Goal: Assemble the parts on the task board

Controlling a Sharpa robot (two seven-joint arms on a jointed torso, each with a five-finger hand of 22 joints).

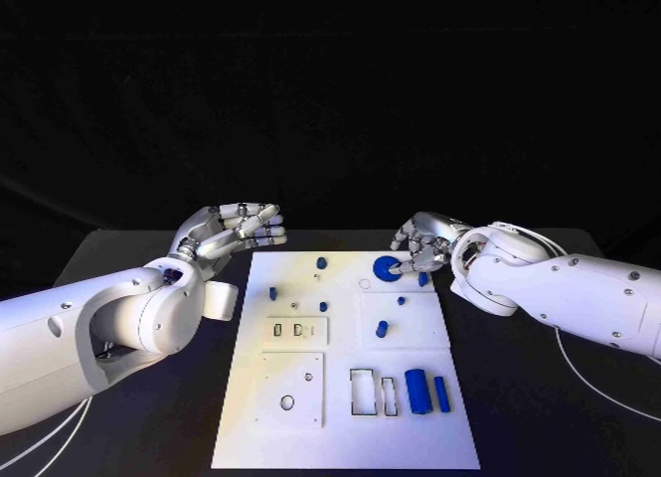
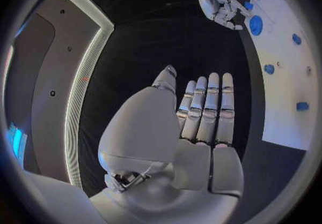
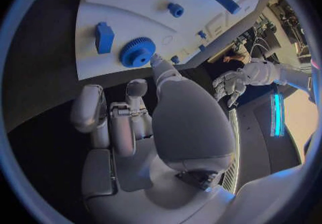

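From the head view, the white rectangular task board [image 1: 345, 368] lies lengthwise in the middle of the black table [image 1: 129, 248]. My right hand [image 1: 427, 243] sits at the board's far right corner, about one o'clock from its centre, fingers bent down over the round blue toothed gear [image 1: 386, 266], which lies flat on the board just at the hand's nine o'clock side. Whether the fingertips touch the gear I cannot tell here. My left hand [image 1: 230, 231] hangs off the board beyond its far left corner, at about eleven o'clock, fingers loosely curled with nothing in them. Near the board's close right end, at five o'clock, a long blue cylinder [image 1: 417, 391] and a flat blue bar [image 1: 442, 394] lie side by side; smaller blue pegs [image 1: 322, 262] dot the far half.

In the left wrist view, my left hand [image 2: 201, 122] is flat, fingers straight and side by side, holding nothing; the board [image 2: 282, 90] is well apart from it.

In the right wrist view, my right hand [image 3: 144, 122] has its fingers [image 3: 90, 109] apart and partly bent, and one finger reaches to the gear's [image 3: 137, 52] rim, touching or just beside it. A blue block [image 3: 104, 37] stands just beside the gear.
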